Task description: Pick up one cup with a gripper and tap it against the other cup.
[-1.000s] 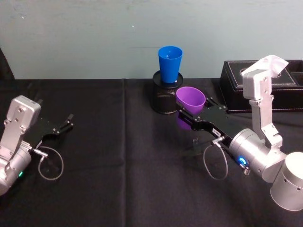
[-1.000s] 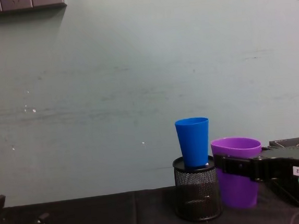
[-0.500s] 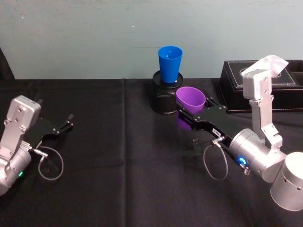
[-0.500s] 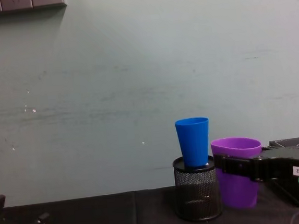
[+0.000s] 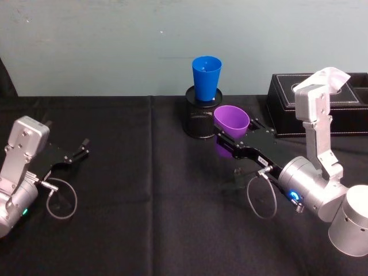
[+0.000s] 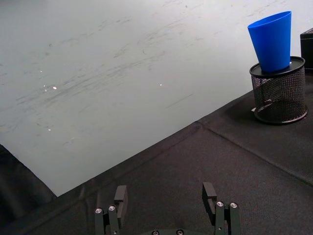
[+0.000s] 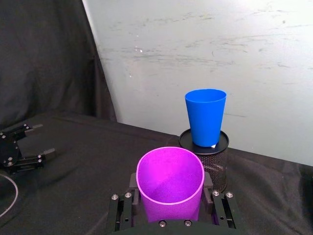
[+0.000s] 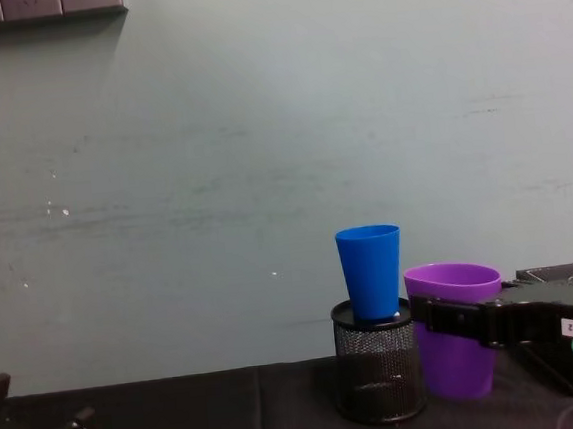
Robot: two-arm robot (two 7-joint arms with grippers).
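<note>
The right gripper [image 7: 170,211] is clamped on the purple cup [image 7: 169,183], with one black finger [image 7: 121,210] against each side of its wall below the rim, and the cup is upright. It is just beside the mesh pen holder [image 5: 198,122] on which the blue cup [image 5: 206,77] stands, its rim lower than the blue one's. The left gripper [image 6: 165,198] rests well apart on the left, fingers spread wide around nothing

Base of blue cup [image 5: 206,77] seen on top of mesh holder [image 5: 198,123]
</note>
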